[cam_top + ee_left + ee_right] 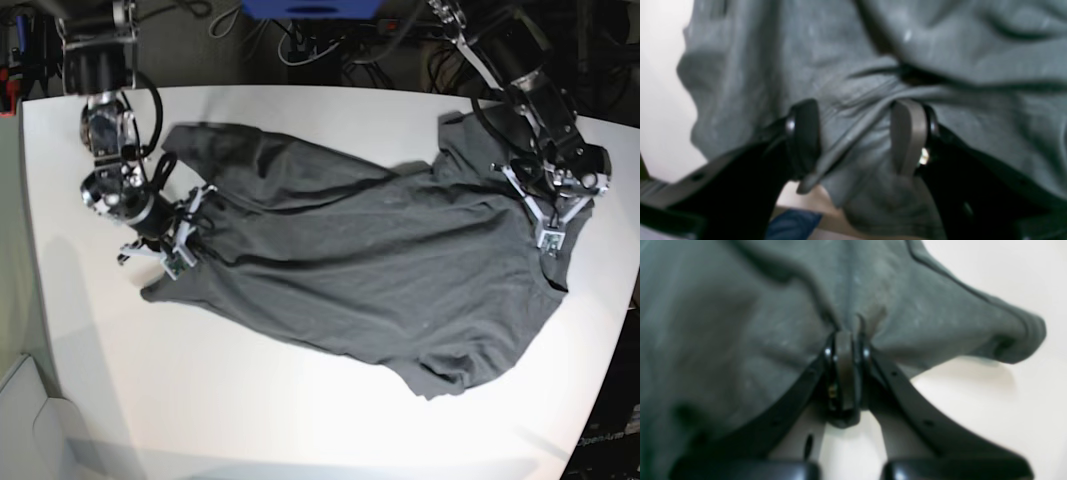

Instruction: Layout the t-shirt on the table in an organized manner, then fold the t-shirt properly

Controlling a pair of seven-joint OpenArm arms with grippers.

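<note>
The dark grey t-shirt [380, 270] lies spread, still creased, slantwise across the white table [250, 420]. At the shirt's left end my right gripper [195, 215] is shut on the t-shirt. The right wrist view shows its fingers [846, 333] pinched together on a bunch of cloth [723, 323] just above the tabletop [973, 406]. My left gripper [545, 215] is at the shirt's right edge. In the left wrist view it [857, 106] stands open, jaws apart, with a hemmed fold of the cloth [773, 60] running between them.
Cables and dark equipment crowd the space behind the table's far edge, with a blue object [310, 8] at the top. A pale box [25, 420] sits off the table's near-left corner. White tabletop shows in front of the shirt.
</note>
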